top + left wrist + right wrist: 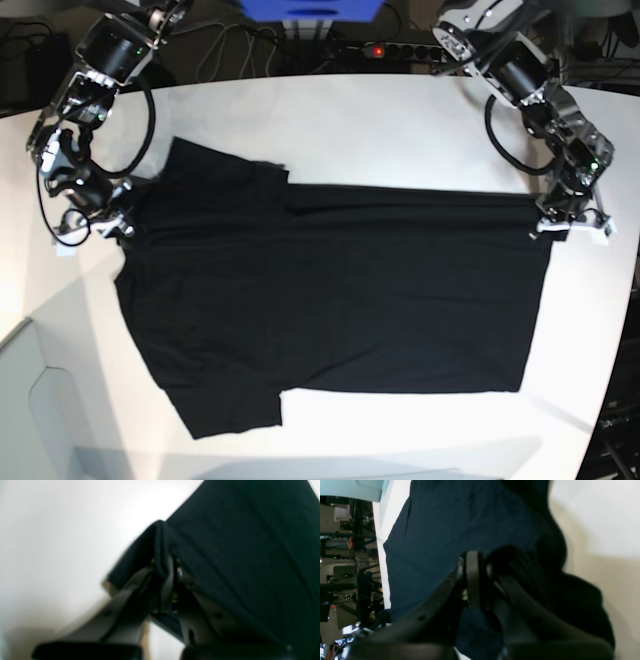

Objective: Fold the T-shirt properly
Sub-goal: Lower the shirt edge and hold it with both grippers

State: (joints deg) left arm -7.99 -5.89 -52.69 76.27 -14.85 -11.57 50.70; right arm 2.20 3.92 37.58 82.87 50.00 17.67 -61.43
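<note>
Between the two arms, the T-shirt (330, 300) lies spread flat on the white desk (400, 130), plain black side up. At its hem corner the left gripper (548, 222) is clenched on a bunched fold of the black fabric, which the left wrist view shows pinched between the jaws. At the opposite end, by the sleeve, the right gripper (122, 222) is likewise clamped on the T-shirt's edge, with cloth gathered around its fingers (473, 580). Most of the garment stretches away from each gripper toward the other.
</note>
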